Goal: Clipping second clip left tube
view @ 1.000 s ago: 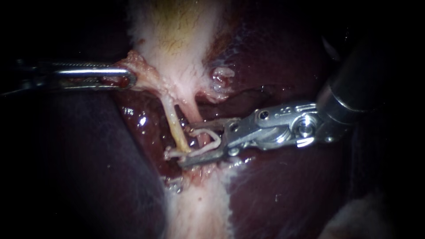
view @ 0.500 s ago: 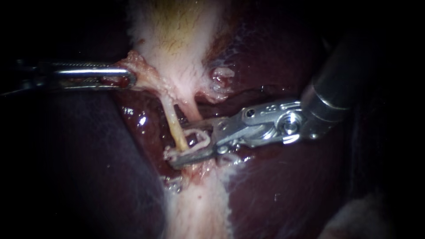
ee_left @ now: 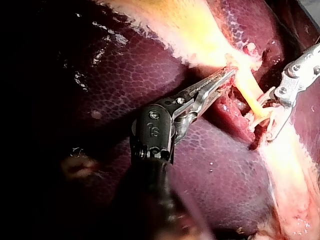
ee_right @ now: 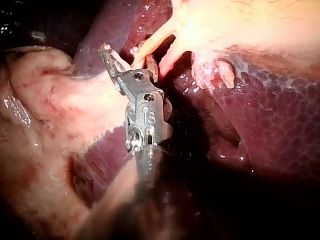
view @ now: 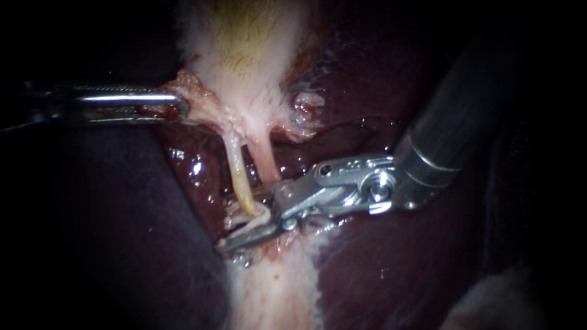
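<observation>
Dark red liver [view: 379,263] fills the background, with the pale gallbladder [view: 238,55] above the left tube [view: 239,177]. The right instrument [view: 243,219] has its claw narrowly parted astride that tube's lower end, not closed on it. The left instrument [view: 178,110], up-left of the tube, has its claw clamped on a tissue flap [view: 194,98] at the gallbladder's edge.

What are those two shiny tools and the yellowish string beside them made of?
Both the left instrument and the right instrument look like polished metal, probably steel: silvery, with hard bright glints. The left tube looks like soft, moist tissue: pale yellow with a wet sheen. The left jaws are shut on the gallbladder at its pinkish edge.
</observation>
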`<action>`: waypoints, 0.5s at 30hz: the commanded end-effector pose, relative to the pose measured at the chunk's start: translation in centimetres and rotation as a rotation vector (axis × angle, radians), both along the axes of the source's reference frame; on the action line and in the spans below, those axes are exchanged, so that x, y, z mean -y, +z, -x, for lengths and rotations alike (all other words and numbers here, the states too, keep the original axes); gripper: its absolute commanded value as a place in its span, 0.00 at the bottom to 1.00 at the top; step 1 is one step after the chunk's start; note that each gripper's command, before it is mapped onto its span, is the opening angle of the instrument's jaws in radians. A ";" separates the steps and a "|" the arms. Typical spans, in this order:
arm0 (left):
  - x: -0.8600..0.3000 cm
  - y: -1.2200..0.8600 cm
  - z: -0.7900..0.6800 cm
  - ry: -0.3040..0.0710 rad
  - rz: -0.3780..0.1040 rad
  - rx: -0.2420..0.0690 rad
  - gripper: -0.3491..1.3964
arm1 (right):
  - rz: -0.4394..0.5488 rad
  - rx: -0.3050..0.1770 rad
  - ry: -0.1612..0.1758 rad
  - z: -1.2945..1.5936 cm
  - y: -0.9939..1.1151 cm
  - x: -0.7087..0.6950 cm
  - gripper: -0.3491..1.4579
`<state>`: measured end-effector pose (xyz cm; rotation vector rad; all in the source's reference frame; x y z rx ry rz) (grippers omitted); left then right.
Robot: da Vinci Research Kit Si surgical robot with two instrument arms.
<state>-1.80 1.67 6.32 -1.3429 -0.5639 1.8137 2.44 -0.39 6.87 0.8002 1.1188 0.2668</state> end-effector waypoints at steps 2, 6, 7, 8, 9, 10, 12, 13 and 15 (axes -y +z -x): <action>0.00 0.01 -0.01 0.001 -0.001 0.001 0.00 | -0.002 -0.018 -0.001 0.00 -0.07 0.03 0.47; -0.01 0.01 -0.01 0.001 -0.001 0.001 0.00 | -0.023 -0.071 -0.020 -0.03 -0.22 0.09 0.47; -0.01 0.01 -0.02 0.001 -0.001 0.001 0.00 | -0.026 -0.083 -0.024 -0.03 -0.26 0.11 0.47; -0.01 0.01 -0.02 0.001 -0.001 0.001 0.00 | -0.028 -0.095 -0.034 -0.05 -0.31 0.13 0.47; -0.01 0.02 -0.02 0.001 -0.001 0.001 0.00 | -0.034 -0.099 -0.044 -0.06 -0.34 0.16 0.47; -0.01 0.02 -0.02 0.001 -0.001 0.001 0.00 | -0.034 -0.105 -0.055 -0.07 -0.37 0.18 0.47; -0.01 0.02 -0.02 0.001 -0.001 0.001 0.00 | -0.041 -0.118 -0.077 -0.10 -0.44 0.23 0.47; -0.01 0.02 -0.02 0.002 -0.001 0.001 0.00 | -0.042 -0.123 -0.086 -0.11 -0.47 0.26 0.47; -0.01 0.02 -0.02 0.002 -0.001 0.001 0.00 | -0.049 -0.134 -0.104 -0.12 -0.52 0.30 0.46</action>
